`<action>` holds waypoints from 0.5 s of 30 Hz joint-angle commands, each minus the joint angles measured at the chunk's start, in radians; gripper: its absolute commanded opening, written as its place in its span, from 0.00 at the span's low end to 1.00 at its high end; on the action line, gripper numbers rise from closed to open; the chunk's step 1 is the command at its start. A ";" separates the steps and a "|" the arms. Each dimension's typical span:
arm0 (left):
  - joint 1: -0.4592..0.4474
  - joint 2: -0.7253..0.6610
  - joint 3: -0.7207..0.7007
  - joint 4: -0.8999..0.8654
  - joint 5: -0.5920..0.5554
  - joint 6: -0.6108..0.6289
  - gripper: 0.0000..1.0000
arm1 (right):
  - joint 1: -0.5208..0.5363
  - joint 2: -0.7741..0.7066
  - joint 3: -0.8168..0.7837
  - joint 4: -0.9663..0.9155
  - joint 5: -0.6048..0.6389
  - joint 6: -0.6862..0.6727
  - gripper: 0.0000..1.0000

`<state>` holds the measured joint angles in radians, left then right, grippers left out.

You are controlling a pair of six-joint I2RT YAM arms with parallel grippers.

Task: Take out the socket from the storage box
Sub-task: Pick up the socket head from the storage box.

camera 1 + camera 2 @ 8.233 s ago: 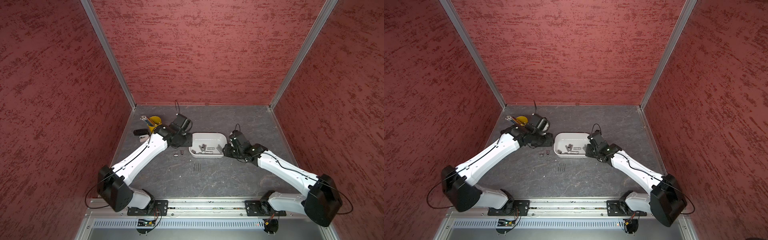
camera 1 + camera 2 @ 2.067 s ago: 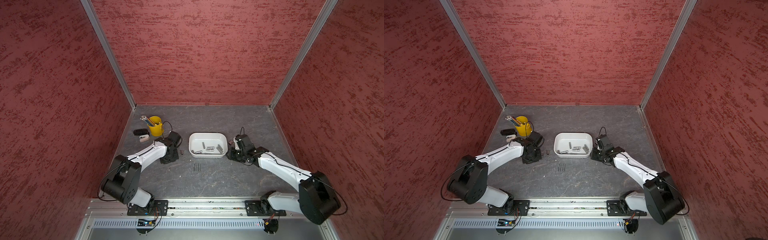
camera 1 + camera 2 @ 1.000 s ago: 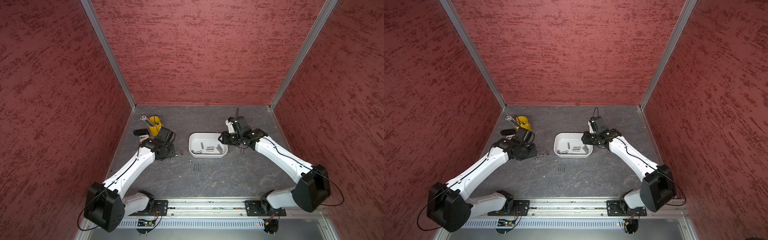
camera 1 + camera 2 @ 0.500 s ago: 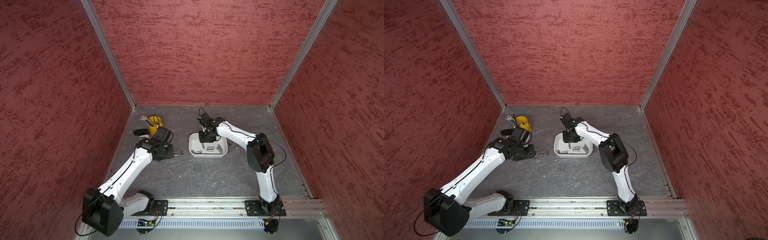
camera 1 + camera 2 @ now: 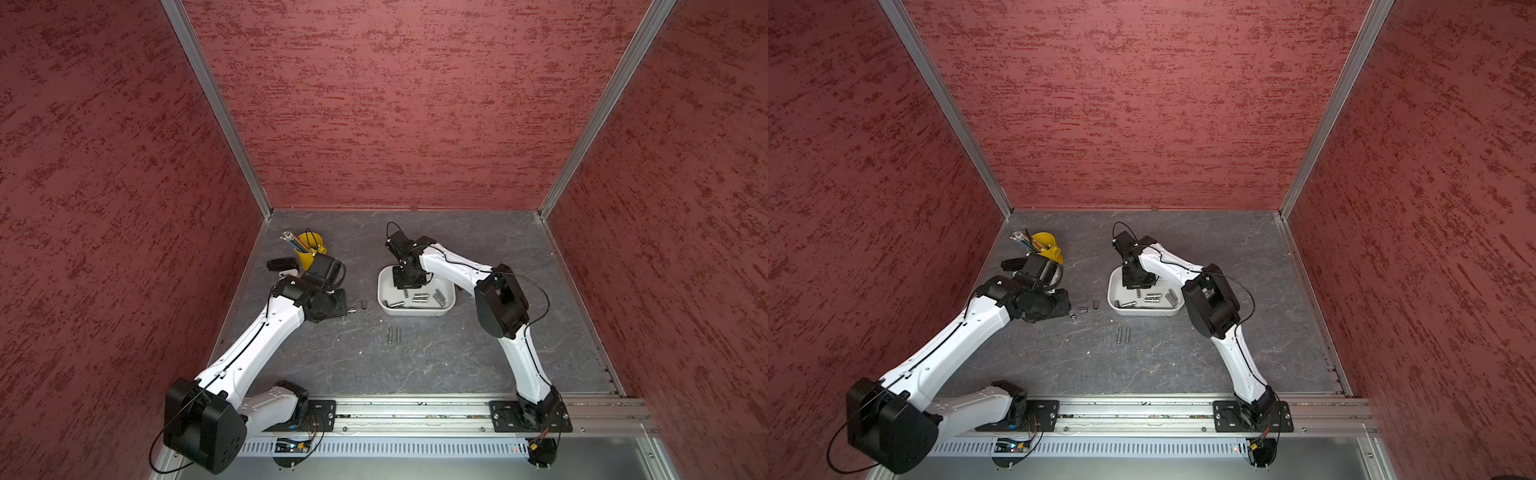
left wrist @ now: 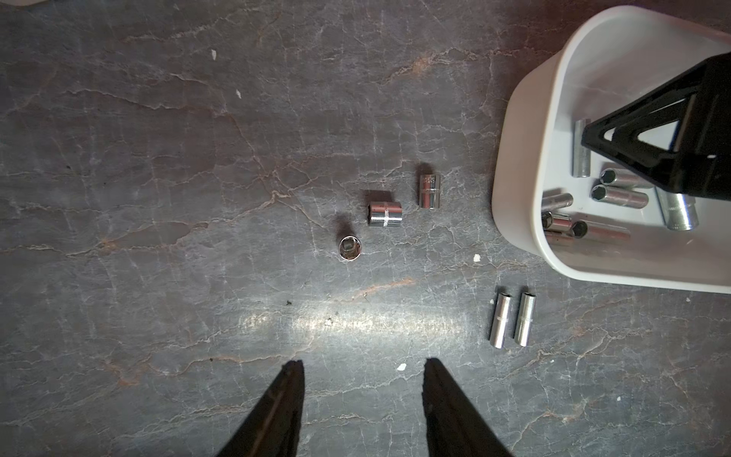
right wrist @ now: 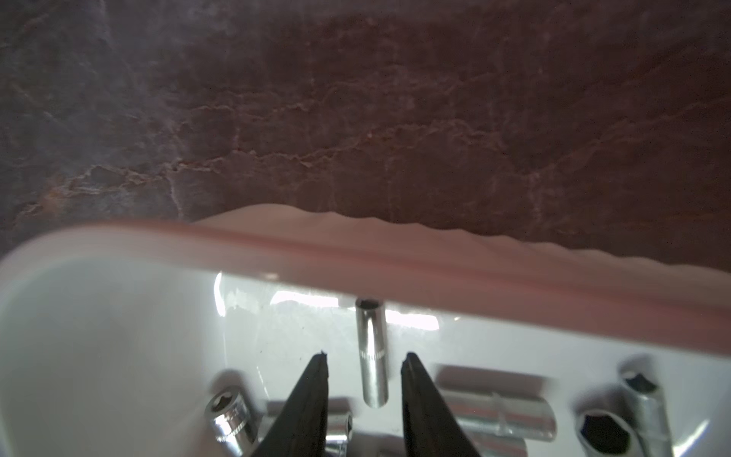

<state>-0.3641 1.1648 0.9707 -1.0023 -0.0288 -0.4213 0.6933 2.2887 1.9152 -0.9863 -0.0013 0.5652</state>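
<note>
The white storage box (image 5: 415, 311) (image 5: 1144, 312) sits mid-table with several steel sockets in it. My right gripper (image 7: 366, 356) reaches down into its far left part in both top views (image 5: 409, 286) (image 5: 1136, 284). Its jaws stand open on either side of a slim socket (image 7: 372, 356) lying on the box floor, with a gap on each side. More sockets (image 7: 498, 411) lie behind the fingers. My left gripper (image 6: 362, 364) hangs open over bare table left of the box, with nothing between its fingers.
Three short sockets (image 6: 385, 213) and two slim ones (image 6: 500, 320) lie on the table left of and in front of the box. A yellow cup (image 5: 309, 249) of pencils and a small black object (image 5: 282, 264) stand at the back left, behind my left arm.
My right arm has swung from the box's right side over its far edge and down inside it, and its jaws have narrowed around the slim socket. My left arm has pulled back to the left from beside the box and sunk a little.
</note>
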 commanded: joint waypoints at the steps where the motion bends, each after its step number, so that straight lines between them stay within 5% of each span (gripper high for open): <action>1: 0.011 -0.005 -0.004 0.006 -0.008 0.006 0.51 | 0.009 0.031 0.036 -0.028 0.034 0.013 0.31; 15: 0.013 -0.002 -0.004 0.005 -0.008 0.007 0.51 | 0.021 0.072 0.062 -0.036 0.062 0.016 0.09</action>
<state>-0.3580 1.1648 0.9707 -1.0023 -0.0284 -0.4213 0.7071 2.3390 1.9541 -1.0088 0.0395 0.5694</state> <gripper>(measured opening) 0.512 0.143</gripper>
